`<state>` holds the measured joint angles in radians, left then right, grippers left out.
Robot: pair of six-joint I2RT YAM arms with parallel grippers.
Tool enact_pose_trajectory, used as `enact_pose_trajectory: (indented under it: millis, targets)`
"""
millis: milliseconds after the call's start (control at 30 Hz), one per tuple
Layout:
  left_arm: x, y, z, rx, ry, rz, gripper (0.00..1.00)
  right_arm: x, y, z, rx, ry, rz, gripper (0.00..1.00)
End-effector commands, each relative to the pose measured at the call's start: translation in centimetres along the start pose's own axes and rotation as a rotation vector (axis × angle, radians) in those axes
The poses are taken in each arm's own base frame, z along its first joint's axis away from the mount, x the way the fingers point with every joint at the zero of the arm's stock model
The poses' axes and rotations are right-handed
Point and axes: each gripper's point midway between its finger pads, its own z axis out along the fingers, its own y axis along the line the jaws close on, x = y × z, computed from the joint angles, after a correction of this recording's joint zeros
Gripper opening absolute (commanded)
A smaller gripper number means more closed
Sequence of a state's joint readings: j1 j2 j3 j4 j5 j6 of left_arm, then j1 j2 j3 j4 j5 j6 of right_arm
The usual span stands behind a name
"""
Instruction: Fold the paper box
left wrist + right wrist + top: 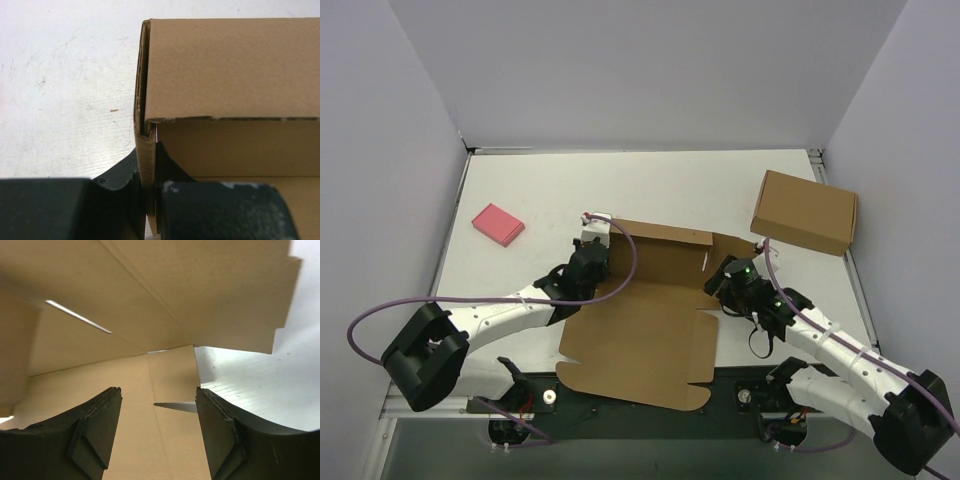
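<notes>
Paper box point(645, 330) half-formed on table point(620, 185), just ahead of arm bases. Rear wall and left side wall raised, broad front panel flat. Left gripper point(150, 200) at box's rear-left corner, clamped on upright side wall. Right gripper point(157, 425) at box's right end, jaws spread wide, nothing between them, cardboard flap beneath. Second cardboard box point(805, 212) beyond paper box's rear-right corner, apart. Pink block point(498, 225) well left of it.

Bright even light, soft shadows, mostly sharp

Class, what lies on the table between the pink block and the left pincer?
Nothing; the top view shows bare table from the pink block to the left pincer.
</notes>
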<state>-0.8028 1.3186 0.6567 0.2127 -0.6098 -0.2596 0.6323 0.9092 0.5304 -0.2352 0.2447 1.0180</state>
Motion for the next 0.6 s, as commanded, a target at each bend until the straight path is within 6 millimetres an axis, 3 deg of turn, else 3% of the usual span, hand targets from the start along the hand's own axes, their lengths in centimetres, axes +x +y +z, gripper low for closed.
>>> enact_pose_trajectory:
  millis: [0,367,567]
  targets:
    - [-2.0,-0.6,-0.1,0.029,-0.055,-0.073,0.00,1.4,-0.8,1.2,0.016,0.048,-0.032,0.62]
    - [-2.0,-0.7,-0.2,0.036,-0.062,-0.076,0.00,3.2,-3.1,2.8,0.108,0.084,-0.073,0.59]
    - [-1.9,-0.6,-0.3,0.035,-0.060,-0.074,0.00,3.6,-2.6,3.3,0.072,0.092,-0.051,0.53]
